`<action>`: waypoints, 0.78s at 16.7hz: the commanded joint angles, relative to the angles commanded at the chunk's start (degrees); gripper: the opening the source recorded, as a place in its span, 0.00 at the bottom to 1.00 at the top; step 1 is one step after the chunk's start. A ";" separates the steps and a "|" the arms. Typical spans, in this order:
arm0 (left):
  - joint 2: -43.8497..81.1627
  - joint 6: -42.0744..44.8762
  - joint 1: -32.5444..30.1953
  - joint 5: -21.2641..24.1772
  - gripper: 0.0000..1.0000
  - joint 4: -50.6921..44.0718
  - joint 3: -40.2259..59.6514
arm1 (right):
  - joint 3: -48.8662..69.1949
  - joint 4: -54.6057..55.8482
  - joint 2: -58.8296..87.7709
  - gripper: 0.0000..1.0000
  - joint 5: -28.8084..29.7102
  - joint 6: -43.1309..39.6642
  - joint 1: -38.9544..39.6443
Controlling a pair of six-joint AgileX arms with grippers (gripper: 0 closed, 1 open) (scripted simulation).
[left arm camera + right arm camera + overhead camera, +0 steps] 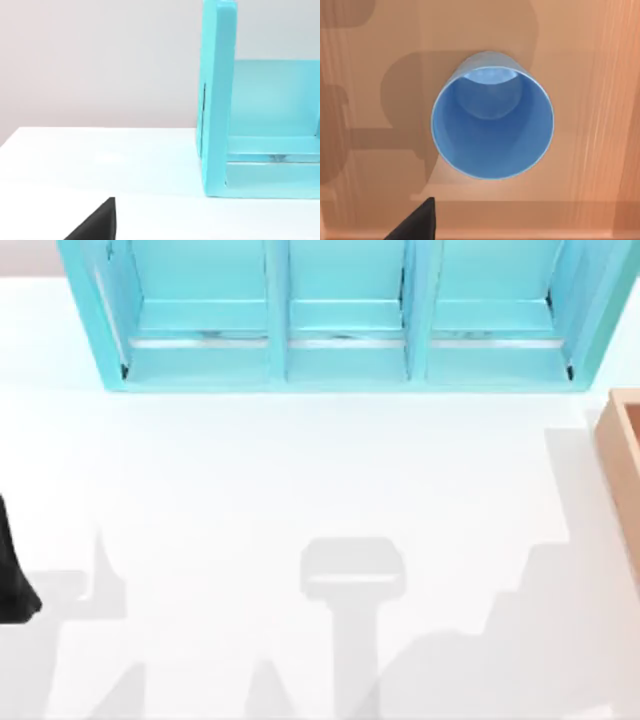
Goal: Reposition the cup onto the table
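The cup (492,125), a small blue tumbler, stands upright with its mouth open toward the right wrist camera. It rests on a tan wooden surface (580,60), not on the white table (300,470). My right gripper (417,222) hovers above the cup, and a black tip of it shows beside the cup's rim, apart from it. My left gripper (97,222) stays parked low over the table at the left, where a black part of that arm (15,570) shows at the edge.
A turquoise three-bay shelf unit (345,315) stands along the far edge of the table, its end wall (217,100) close to the left wrist. A tan wooden box (625,470) sits at the right edge. Arm shadows fall on the near table.
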 joint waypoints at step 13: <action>0.00 0.00 0.00 0.00 1.00 0.00 0.00 | -11.71 15.58 3.86 1.00 0.01 0.41 0.35</action>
